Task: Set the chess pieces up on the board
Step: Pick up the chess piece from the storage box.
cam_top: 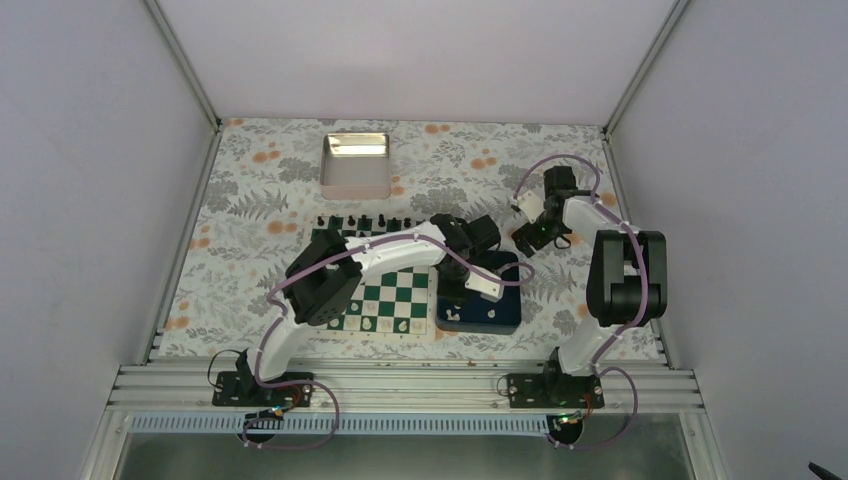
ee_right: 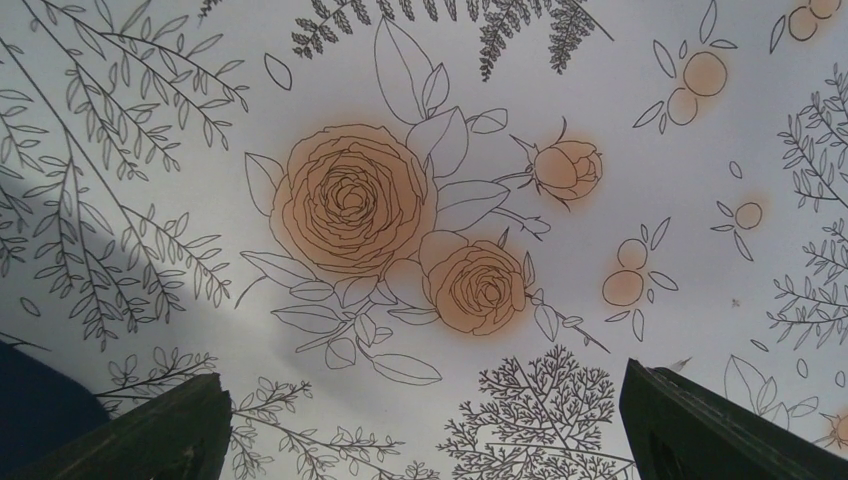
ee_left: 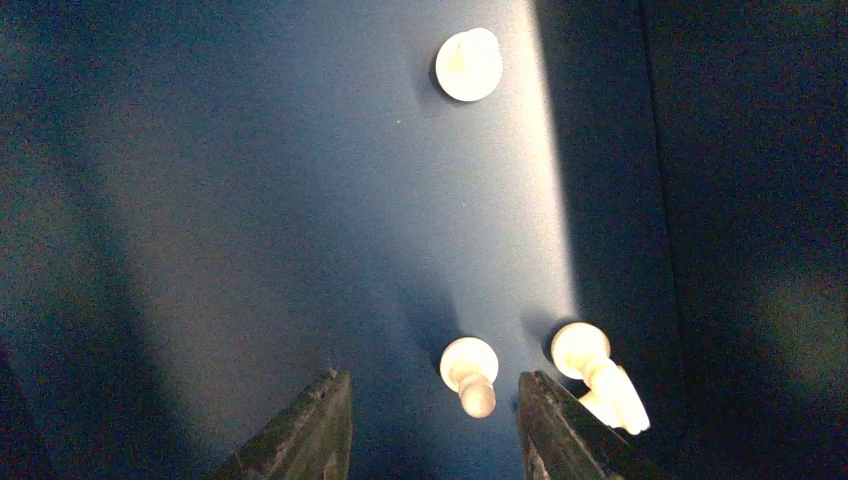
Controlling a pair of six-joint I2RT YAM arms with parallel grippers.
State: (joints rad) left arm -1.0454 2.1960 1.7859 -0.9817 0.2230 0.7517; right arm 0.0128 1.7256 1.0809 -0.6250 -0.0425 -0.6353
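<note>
Floral cloth (cam_top: 250, 200) covers the table between plain white walls. Over it, the left gripper (ee_left: 432, 385) hangs low inside the tray (ee_left: 250, 200), jaws partly spread and grasping nothing. Its dark fingers (ee_left: 310, 430) stand either side of a white pawn (ee_left: 470, 372), which sits in the gap nearer the 3 o'clock finger and touches neither. Whether the pawn is upright or tipped I cannot tell. Just past that same finger, at 3 o'clock, a second piece (ee_left: 585, 350) lies on the blue floor with another pale shape against it. A third piece (ee_left: 468, 65) rests alone, well apart at 12 o'clock. From above, the tray sits just beside the board (cam_top: 395, 295), at its 3 o'clock edge, and the left arm crosses over the board to reach it. Black pieces (cam_top: 365, 222) line the board's 12 o'clock edge. Pale specks along its 6 o'clock row are white pieces. A metal tin (cam_top: 355, 165) stands close by at 12 o'clock from the board. The right gripper (ee_right: 425, 385) hovers over bare cloth at about 1 o'clock from the tray, fingers spread wide and empty, with roses printed below and a dark blue corner at its 8 o'clock.
</note>
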